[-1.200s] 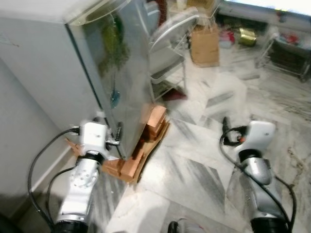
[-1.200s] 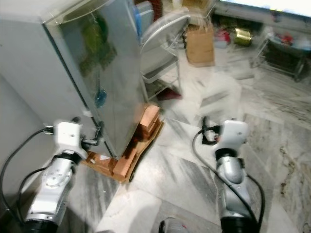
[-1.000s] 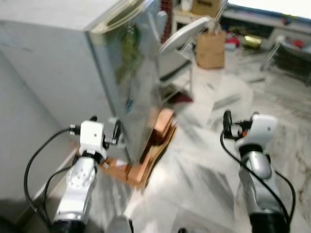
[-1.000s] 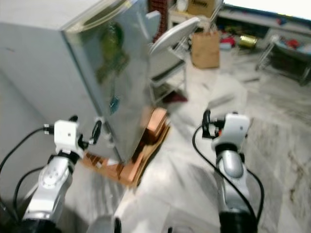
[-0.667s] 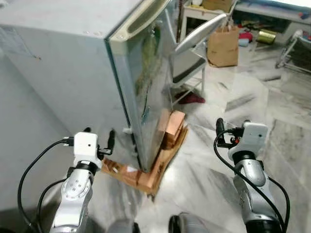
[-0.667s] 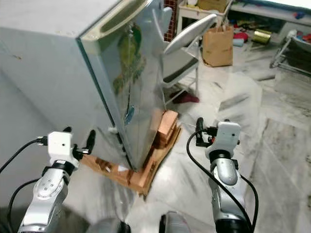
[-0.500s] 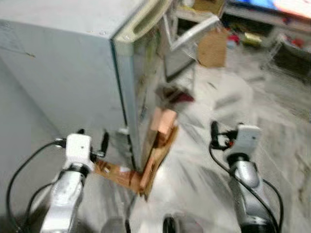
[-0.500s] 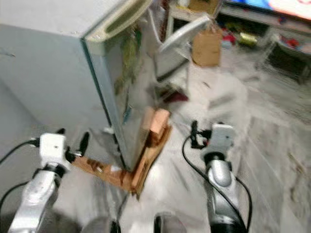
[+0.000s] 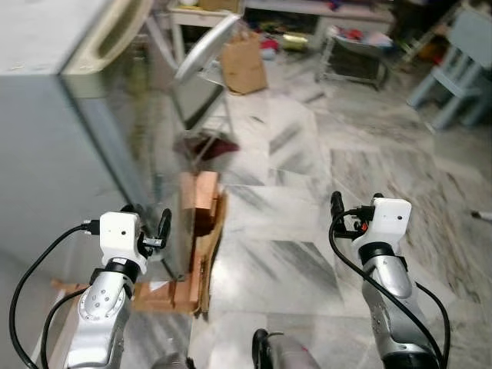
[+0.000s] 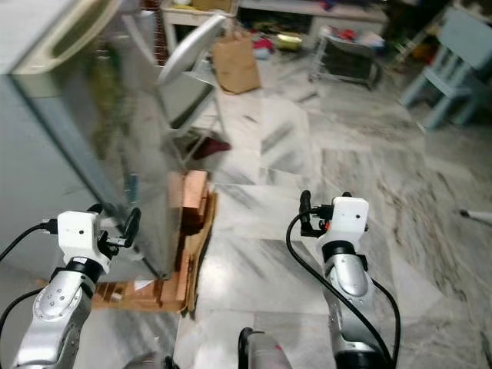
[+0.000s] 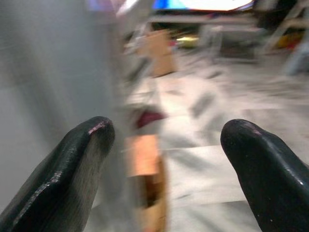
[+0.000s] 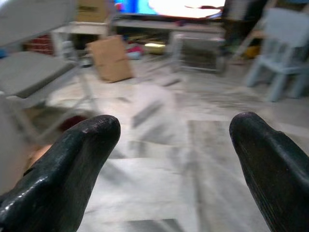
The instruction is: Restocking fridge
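A tall grey fridge [image 9: 61, 146] with a shiny closed door [image 9: 150, 131] stands at my left, raised on wooden blocks [image 9: 201, 198] and a flat wooden base [image 9: 165, 294]. My left gripper [image 9: 146, 220] is held low beside the fridge's near bottom corner, open, with nothing between its fingers [image 11: 72, 169]. My right gripper [image 9: 355, 203] hovers over the marble floor to the right, open and empty as well, its fingers [image 12: 72, 164] spread wide. No food or bottles can be made out.
A grey folding chair [image 9: 201, 69] stands just past the fridge door, with a brown paper bag [image 9: 242, 63] behind it. A wire rack [image 9: 355, 58] and a pale blue chair [image 9: 461, 69] sit at the far right. Marble floor [image 9: 307, 177] stretches ahead.
The whole picture has swung, so the camera has turned to the right and more floor and the blue chair show. Both arms have moved and come down a little, fingers still apart.
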Motion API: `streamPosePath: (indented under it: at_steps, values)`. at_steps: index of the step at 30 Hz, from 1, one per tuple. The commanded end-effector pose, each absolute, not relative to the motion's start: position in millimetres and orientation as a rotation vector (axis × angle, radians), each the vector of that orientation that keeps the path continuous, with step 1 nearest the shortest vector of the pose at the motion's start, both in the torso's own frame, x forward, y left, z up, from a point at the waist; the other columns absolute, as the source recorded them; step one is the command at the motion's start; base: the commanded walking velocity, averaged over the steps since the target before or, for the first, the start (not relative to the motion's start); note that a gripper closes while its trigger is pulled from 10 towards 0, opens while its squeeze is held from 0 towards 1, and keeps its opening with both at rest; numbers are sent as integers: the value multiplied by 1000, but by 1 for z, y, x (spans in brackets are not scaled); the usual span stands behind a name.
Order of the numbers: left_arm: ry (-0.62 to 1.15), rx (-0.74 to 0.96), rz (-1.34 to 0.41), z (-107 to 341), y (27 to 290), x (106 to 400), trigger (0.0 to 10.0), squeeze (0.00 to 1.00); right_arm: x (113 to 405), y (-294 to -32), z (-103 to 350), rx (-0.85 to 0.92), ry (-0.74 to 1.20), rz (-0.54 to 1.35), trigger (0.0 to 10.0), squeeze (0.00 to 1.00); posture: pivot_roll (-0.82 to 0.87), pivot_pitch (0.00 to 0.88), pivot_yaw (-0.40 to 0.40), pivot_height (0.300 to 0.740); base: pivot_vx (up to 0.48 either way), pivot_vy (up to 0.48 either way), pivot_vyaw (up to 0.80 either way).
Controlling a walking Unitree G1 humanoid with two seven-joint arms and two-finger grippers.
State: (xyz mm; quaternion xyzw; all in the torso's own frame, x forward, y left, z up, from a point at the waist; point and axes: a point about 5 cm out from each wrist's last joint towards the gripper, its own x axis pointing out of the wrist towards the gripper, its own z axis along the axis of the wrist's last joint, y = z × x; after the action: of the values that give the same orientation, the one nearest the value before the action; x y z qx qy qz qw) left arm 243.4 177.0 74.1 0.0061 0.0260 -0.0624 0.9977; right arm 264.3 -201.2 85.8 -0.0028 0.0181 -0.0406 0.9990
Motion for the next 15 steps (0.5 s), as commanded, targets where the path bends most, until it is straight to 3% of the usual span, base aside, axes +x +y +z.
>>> streamPosePath:
  at_steps: [1,3,15]
  values:
    - [55,29,-114,74,182,243,10000,0,266,-198,89,1,28,-72,10000,0,51,95,-32,740,0,0,-800]
    - [59,66,-75,73,185,245,10000,0,266,-197,90,5,24,-67,10000,0,52,94,-34,740,0,0,-509]
    - [103,106,9,68,198,243,10000,0,262,-195,85,11,51,-27,10000,0,51,95,-38,740,0,0,0]
